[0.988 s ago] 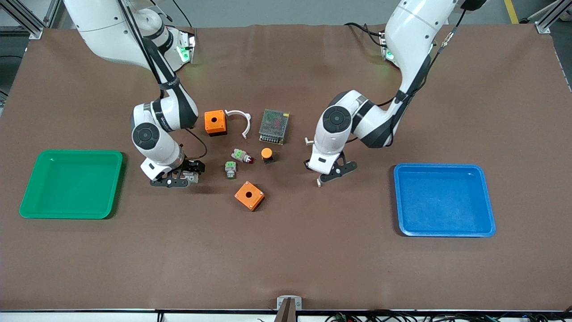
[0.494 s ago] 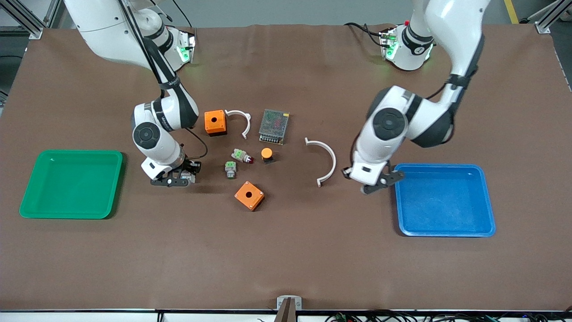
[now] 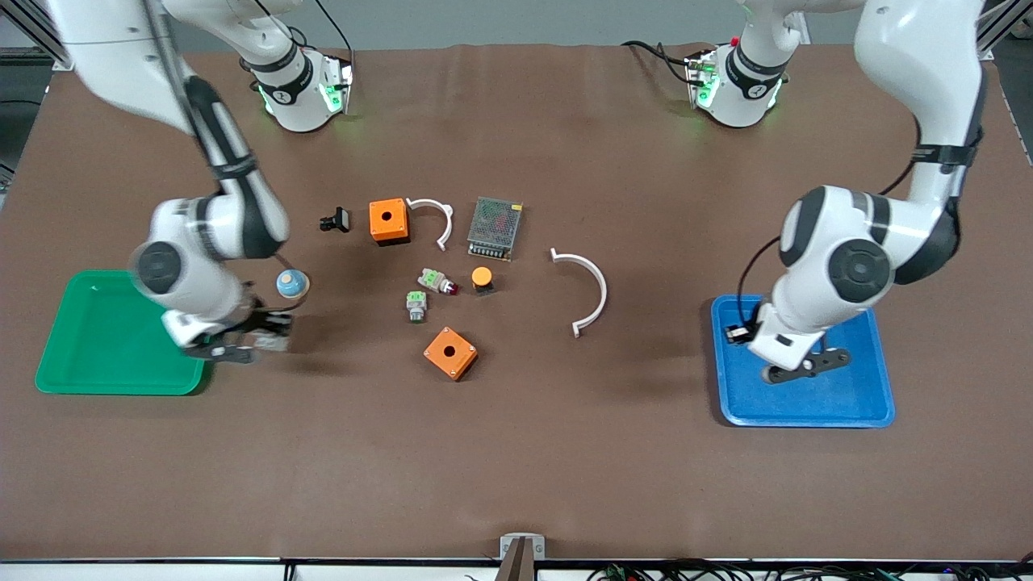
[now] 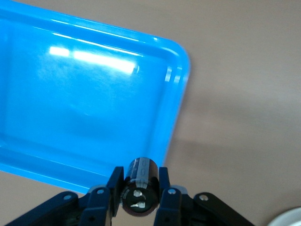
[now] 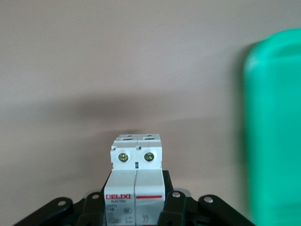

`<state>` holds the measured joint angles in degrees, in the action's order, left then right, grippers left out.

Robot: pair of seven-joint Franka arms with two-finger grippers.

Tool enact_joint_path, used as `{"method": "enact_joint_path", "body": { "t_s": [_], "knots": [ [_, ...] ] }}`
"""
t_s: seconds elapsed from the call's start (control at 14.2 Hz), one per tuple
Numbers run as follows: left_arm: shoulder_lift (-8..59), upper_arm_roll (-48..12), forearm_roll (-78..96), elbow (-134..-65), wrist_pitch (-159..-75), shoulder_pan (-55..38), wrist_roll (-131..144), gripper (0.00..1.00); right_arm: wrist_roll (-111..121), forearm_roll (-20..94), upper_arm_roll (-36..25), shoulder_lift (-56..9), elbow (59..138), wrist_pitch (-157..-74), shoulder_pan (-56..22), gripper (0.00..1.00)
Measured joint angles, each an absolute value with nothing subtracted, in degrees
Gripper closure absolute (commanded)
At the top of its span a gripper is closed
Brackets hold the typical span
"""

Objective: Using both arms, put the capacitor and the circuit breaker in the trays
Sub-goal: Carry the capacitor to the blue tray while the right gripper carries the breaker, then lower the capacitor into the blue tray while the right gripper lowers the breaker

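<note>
Both arms are glossy white with rounded shells, black bands at the joints and round dark-grey caps on the elbow housings. The left arm (image 3: 880, 234) carries a thin black cable along its links, as does the right arm (image 3: 202, 234). Each base glows green. The grippers are black, with silver screw heads on their finger mounts.

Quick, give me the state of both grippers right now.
Left gripper: shut on the capacitor, over the blue tray.
Right gripper: shut on the circuit breaker, by the green tray.
</note>
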<state>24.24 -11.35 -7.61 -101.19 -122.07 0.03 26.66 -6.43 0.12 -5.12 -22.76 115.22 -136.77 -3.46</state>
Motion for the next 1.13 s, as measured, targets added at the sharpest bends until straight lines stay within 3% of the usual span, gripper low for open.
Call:
{"method": "enact_joint_path", "body": {
  "t_s": [0.21,0.42,1.13],
  "knots": [
    [25.21,-11.32,-7.61,-101.41,-121.96,4.7,18.96,0.83,4.86,0.12,-5.3,-22.8,111.29,-135.32,8.91,1.0],
    [27.2,-11.31,-7.61,-100.98,-122.08,7.82,14.82,0.83,8.66,0.12,-5.18,-24.74,110.43,-134.97,15.61,1.0],
    [39.23,-11.08,-9.2,-92.29,-123.56,8.65,12.59,0.83,13.59,0.12,-4.77,-33.65,107.26,-137.97,21.32,1.0]
  ]
}}
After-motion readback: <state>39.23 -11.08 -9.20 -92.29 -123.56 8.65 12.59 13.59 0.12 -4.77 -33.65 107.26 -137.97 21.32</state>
